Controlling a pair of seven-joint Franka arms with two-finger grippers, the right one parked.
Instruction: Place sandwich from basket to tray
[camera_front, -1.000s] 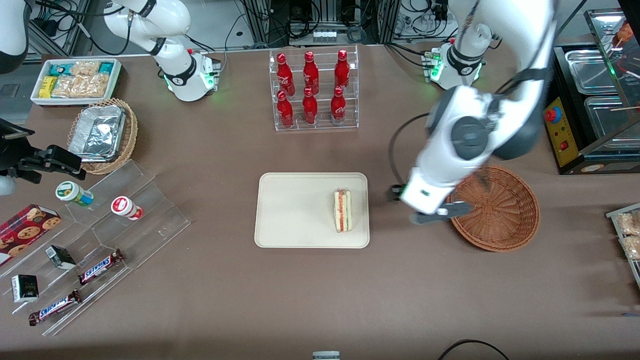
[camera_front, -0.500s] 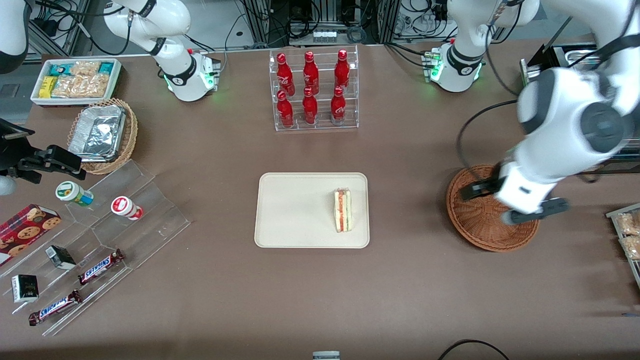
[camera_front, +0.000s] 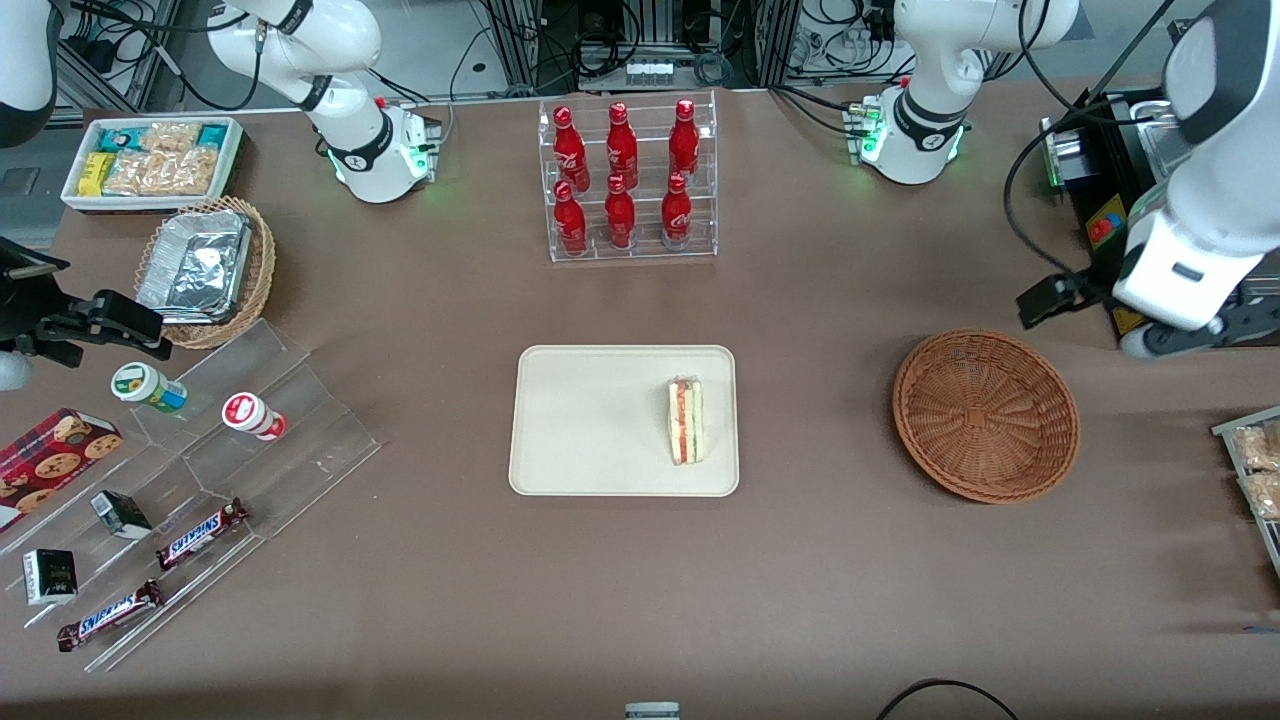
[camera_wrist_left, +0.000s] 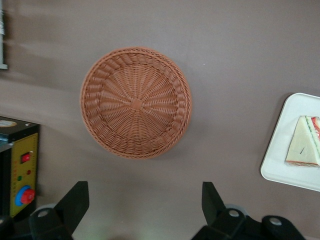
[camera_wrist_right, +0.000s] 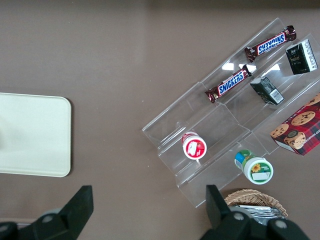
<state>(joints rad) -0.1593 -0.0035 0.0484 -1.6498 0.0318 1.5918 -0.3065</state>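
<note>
Brown tabletop has plenty of free room round the flat cream-beige rectangular tray, the landmark here. Round reddish-brown woven wicker basket sits empty, well apart from tray twd working arm's end. Gripper hangs high above table near basket, fingers spread, holding nothing. Small triangular white-bread sandwich lies on tray, close to rim nearest basket; risk, imo: any nudge to tray could slide it onto that rim.
</note>
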